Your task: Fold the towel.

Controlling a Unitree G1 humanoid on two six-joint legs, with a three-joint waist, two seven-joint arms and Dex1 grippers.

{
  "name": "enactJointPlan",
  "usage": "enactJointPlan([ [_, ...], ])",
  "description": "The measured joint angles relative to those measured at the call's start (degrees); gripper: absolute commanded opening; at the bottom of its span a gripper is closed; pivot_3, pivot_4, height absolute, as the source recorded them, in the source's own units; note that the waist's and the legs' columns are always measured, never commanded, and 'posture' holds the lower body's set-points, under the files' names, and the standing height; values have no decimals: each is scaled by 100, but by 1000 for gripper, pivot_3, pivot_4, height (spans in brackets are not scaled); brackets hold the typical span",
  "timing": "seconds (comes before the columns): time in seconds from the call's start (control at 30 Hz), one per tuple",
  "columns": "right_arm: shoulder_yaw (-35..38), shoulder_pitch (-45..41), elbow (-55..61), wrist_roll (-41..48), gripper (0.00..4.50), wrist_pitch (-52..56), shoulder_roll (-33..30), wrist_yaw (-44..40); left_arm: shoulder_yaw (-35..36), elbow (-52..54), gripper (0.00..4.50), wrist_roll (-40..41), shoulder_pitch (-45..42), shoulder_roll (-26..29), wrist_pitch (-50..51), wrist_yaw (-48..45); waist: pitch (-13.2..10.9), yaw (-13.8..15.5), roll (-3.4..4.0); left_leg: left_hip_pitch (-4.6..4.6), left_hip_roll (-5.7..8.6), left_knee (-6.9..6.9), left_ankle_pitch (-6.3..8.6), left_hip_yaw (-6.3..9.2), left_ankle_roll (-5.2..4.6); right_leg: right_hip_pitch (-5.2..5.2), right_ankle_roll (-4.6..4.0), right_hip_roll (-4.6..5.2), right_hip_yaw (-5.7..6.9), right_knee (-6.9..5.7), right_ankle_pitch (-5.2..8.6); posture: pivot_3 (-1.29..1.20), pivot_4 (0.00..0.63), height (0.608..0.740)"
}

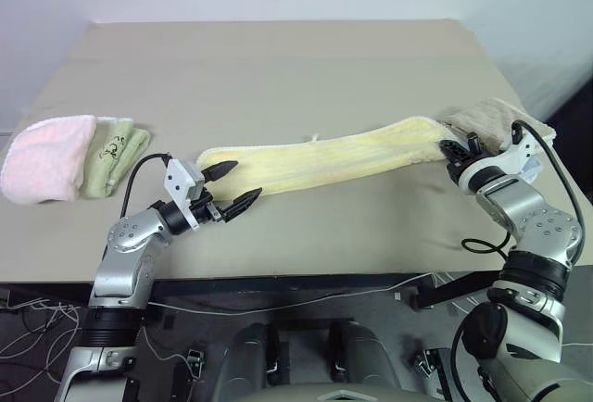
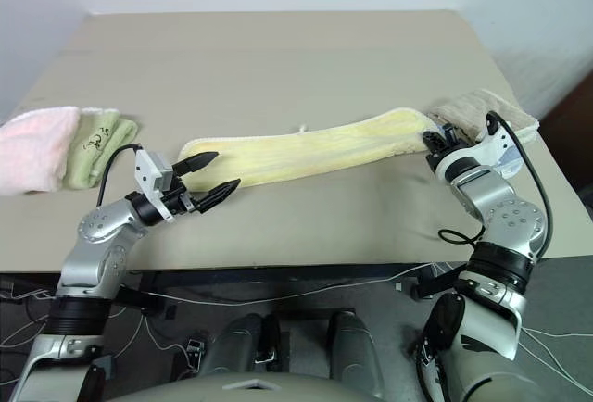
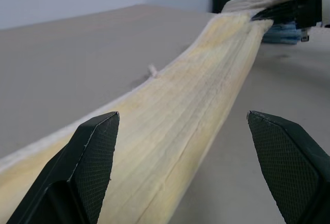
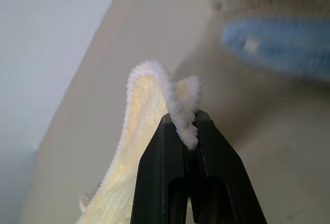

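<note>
While your right end effector (image 4: pixel 189 131) pinches the towel (image 1: pixel 324 163) end near the desk's (image 1: pixel 278 59) right edge, bring the released left end effector (image 1: pixel 232 186) onto the opposite end.

I see soft, even overhead light on the surface (image 1: pixel 278 69) with faint shadows, no glare, and a blurred background in my right wrist view.
</note>
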State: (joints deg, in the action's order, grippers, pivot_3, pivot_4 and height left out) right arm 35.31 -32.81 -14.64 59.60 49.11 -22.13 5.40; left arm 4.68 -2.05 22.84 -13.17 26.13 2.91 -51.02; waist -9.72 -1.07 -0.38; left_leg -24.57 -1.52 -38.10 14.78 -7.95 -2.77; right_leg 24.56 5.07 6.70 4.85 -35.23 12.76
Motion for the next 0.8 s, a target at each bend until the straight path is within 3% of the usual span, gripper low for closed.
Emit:
enactJointPlan([
  [0.2, -1628, 79, 868, -1206, 17, -211, -506, -1083, -108, -20, 4135, -64, -10, -42, -13, 1, -6, 1, 10, -2, -1, 1, 1, -1, -3, 4, 1, -2, -1, 0, 0, 0, 150, 740],
  [0.27, -2480, 82, 1277, -1801, 17, -384, -811, -1592, -107, -24, 4135, -72, -10, -42, -22, 6, -8, 1, 13, -5, 1, 0, 2, -2, -5, 7, 1, 0, -1, 0, 0, 0, 150, 740],
  [0.5, -4581, 54, 1711, -3458, 17, -1108, -939, -2746, -117, -26, 4135, -93, -9, -75, -84, 47, -8, 31, 9, -10, 3, -2, 2, 0, -5, 9, 1, 4, 2, 1, 0, 0, 150, 740],
  [0.63, -5043, 49, 1452, -4112, 17, -1486, -737, -2961, -117, -8, 4135, -94, 21, -109, -88, 110, -8, 25, 9, -11, 2, -3, 1, 0, -3, 10, 1, 3, 3, 1, 0, 0, 150, 740],
  [0.8, -5092, 49, 1308, -4489, 17, -1640, -482, -3151, -115, 59, 4135, -93, 195, -111, -86, 164, -8, 23, 9, -12, 1, -3, -4, 0, 6, 11, 1, 3, 3, 1, 0, 0, 150, 740],
])
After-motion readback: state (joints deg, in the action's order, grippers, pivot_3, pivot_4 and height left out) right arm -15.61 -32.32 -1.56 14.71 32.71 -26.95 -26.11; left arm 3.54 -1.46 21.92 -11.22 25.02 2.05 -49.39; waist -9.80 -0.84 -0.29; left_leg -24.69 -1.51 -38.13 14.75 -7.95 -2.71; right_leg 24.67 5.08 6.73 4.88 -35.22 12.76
